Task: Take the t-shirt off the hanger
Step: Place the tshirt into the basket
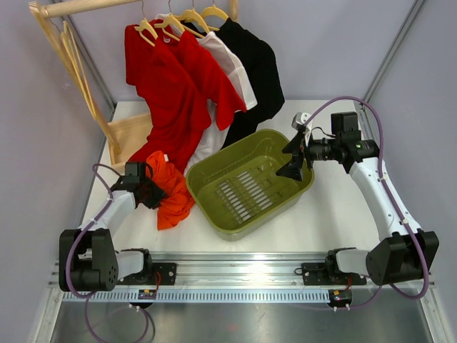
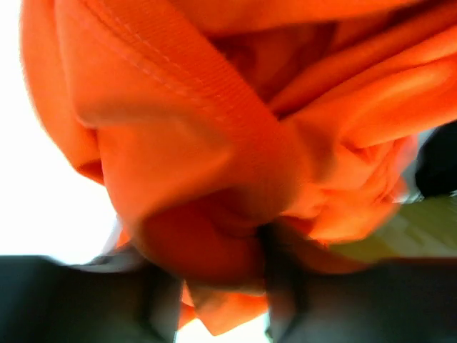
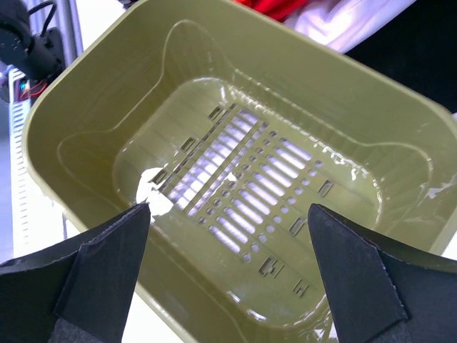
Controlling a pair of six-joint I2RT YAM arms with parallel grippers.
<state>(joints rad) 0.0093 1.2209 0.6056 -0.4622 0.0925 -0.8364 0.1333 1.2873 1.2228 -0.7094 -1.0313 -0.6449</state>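
1. White tabletop (image 1: 335, 214) carries the crumpled orange t-shirt (image 1: 171, 196) close to its left edge, off the hangers (image 1: 146, 28) and lying in a heap.
2. Left claw (image 1: 152, 191) sits at the heap's left side, closed on a bunch of the orange cloth. The wrist view shows the fabric pinched between its dark fingers (image 2: 153, 300).
3. Just right of the heap, a green bin (image 1: 275, 213) with a slotted floor stands mid-tabletop, turned at an angle.
4. Right claw (image 1: 294, 153) hangs over the bin's far right corner, its fingers spread wide apart.
5. At the far left corner, a wooden rack (image 1: 71, 57) holds the hangers with red shirts (image 1: 171, 100), a white shirt (image 1: 232, 68) and a black shirt (image 1: 257, 71). The red hems hang down just behind the orange heap.
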